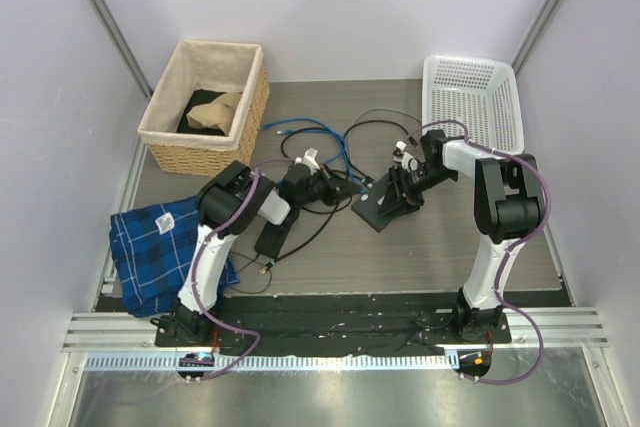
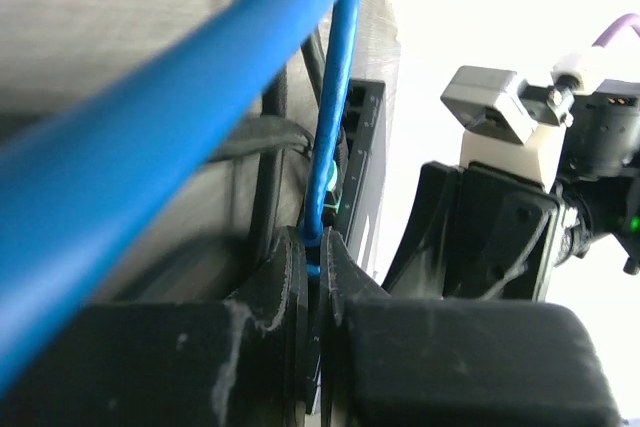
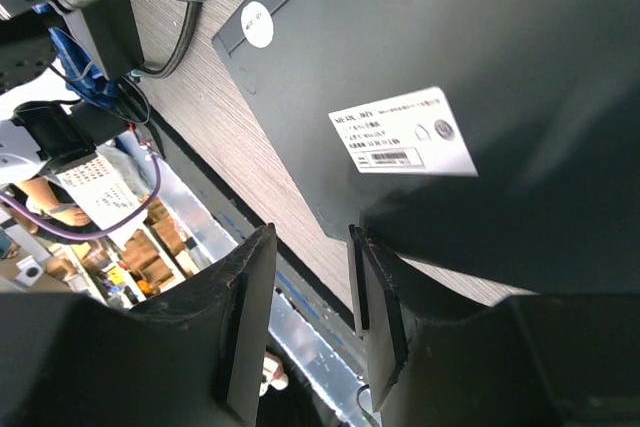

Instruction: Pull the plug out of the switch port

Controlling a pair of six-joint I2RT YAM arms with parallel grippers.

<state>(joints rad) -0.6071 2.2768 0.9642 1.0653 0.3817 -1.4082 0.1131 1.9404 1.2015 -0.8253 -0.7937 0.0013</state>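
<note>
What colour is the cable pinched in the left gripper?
The cable is blue; the left wrist view shows it best.

Table (image 1: 440, 242): basket (image 1: 200, 159), crate (image 1: 432, 97), cloth (image 1: 150, 242), blue cable (image 1: 296, 128), switch port (image 1: 373, 215).

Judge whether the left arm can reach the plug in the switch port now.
Likely yes: the left gripper is shut on the blue cable right by its plug at the switch port; nothing intervenes.

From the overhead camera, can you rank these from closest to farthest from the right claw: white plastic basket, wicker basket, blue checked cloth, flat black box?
From the right gripper:
1. flat black switch box, right at it
2. white plastic basket, back right
3. wicker basket, back left
4. blue checked cloth, near left
</note>
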